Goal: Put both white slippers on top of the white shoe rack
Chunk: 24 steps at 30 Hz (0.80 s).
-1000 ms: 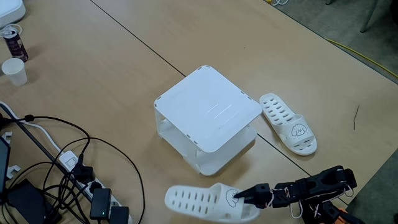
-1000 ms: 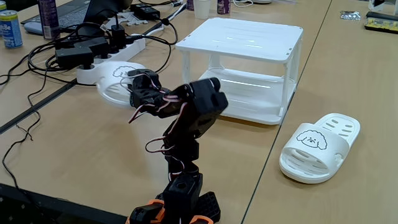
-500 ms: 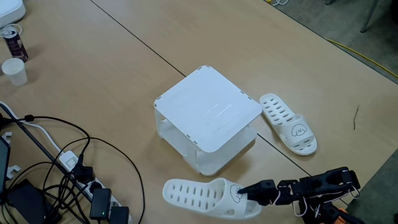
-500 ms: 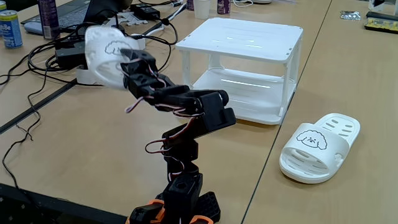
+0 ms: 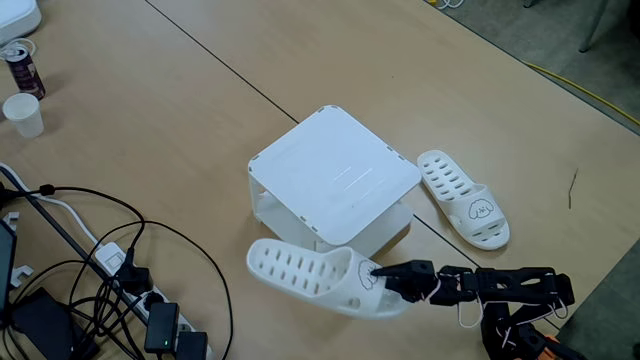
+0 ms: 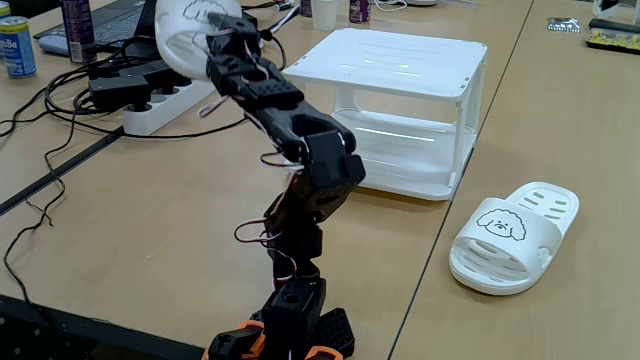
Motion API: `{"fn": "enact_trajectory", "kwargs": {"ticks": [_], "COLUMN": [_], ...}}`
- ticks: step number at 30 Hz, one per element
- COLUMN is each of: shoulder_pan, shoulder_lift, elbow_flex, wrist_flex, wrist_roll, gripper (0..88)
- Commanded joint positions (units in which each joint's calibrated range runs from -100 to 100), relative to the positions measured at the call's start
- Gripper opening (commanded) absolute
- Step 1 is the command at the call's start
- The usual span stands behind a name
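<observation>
A white slipper with oval holes hangs in the air beside the rack's near corner, and my gripper is shut on its cartoon-face strap. In the other fixed view the same slipper is raised high at the upper left, gripper clamped on it. The white shoe rack stands mid-table, its flat top bare. A second white slipper lies flat on the table right of the rack, and shows as near the right side.
A power strip and tangled black cables cover the table's left part. A can and a paper cup stand at the far left. Bottles and a blue can line the back edge.
The arm has stretched out and lifted the gripped slipper off the table, carrying it up and toward the rack. The other slipper and the rack have not moved.
</observation>
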Motion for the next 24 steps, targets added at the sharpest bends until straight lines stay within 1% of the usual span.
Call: {"fn": "enact_trajectory", "kwargs": {"ticks": [1,10,24], "shoulder_pan": [2.6,10.2,19.8], "shoulder_lift": [3.5,15.6,29.0], "elbow_flex": [-13.6,-28.0,-42.2], "wrist_flex": [1.5,5.5,9.4], "wrist_roll": [0.4,0.4,0.4], "gripper": [0.8,0.8,0.8]}}
